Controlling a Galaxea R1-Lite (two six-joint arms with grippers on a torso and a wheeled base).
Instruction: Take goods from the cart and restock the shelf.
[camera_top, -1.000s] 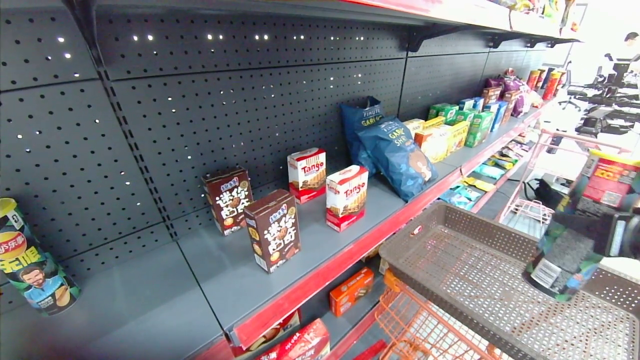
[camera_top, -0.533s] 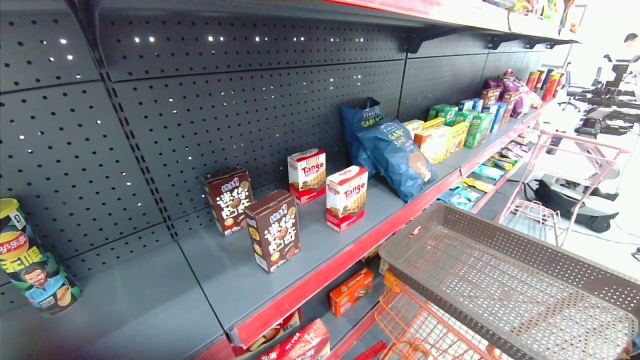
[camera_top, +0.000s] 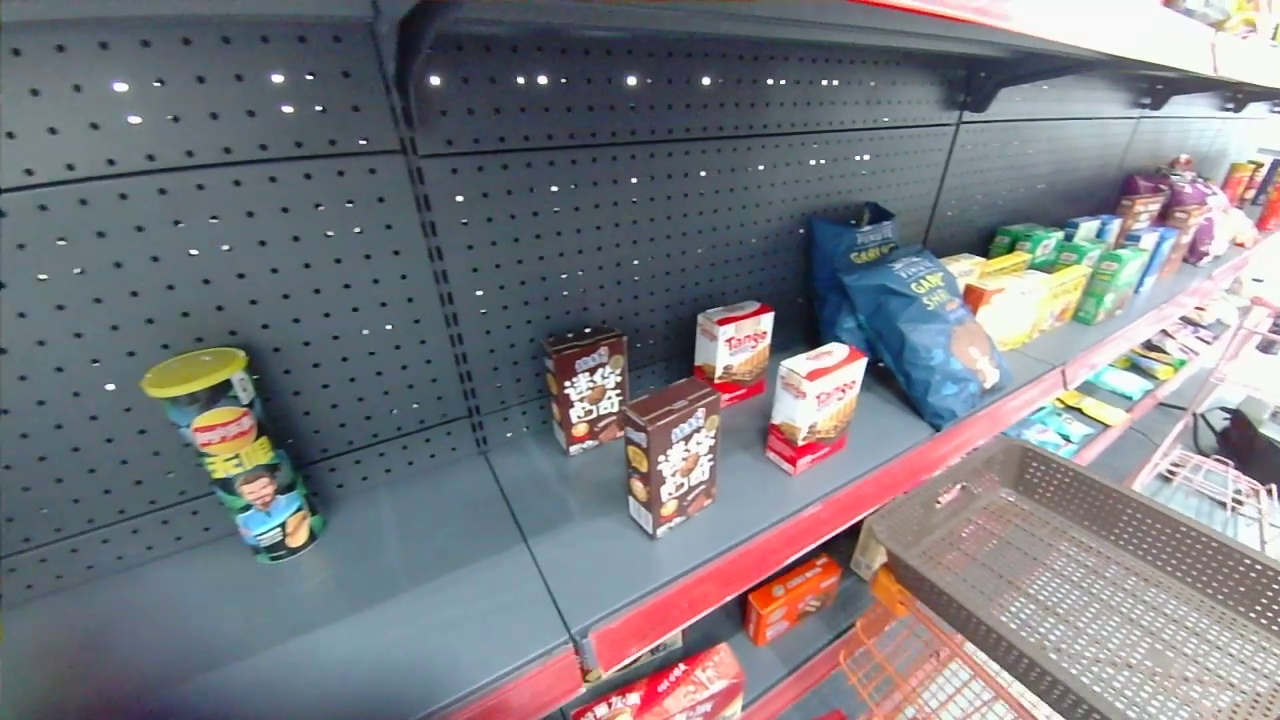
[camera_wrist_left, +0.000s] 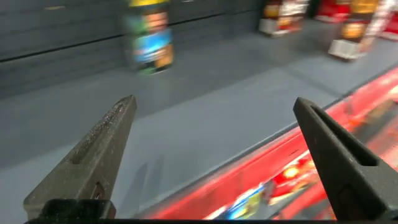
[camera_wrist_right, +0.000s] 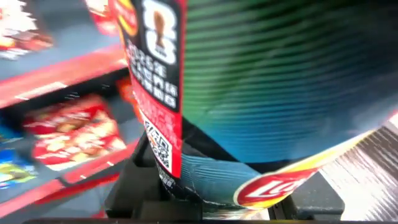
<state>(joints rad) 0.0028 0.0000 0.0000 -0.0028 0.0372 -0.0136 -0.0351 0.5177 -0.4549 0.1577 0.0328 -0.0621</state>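
Head camera swung left, bringing more of the shelf's left side into frame.
Head: yellow-lidded green crisp can (camera_top: 235, 455) stands left on grey metal shelf (camera_top: 420, 590). Left wrist: my left gripper (camera_wrist_left: 214, 155) gapes wide, empty. Right wrist: right gripper (camera_wrist_right: 217, 202) clamps a green cardboard crisp tube (camera_wrist_right: 261, 93); I'd set it upright beside its twin.

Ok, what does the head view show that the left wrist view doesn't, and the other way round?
Head view adds: two dark blue snack bags farther along the shelf, and the brown perforated plastic basket at lower right. Left wrist view adds: the left gripper, open over the shelf. Both: the yellow-lidded green chip can standing upright on the grey metal shelf with its red front edge.
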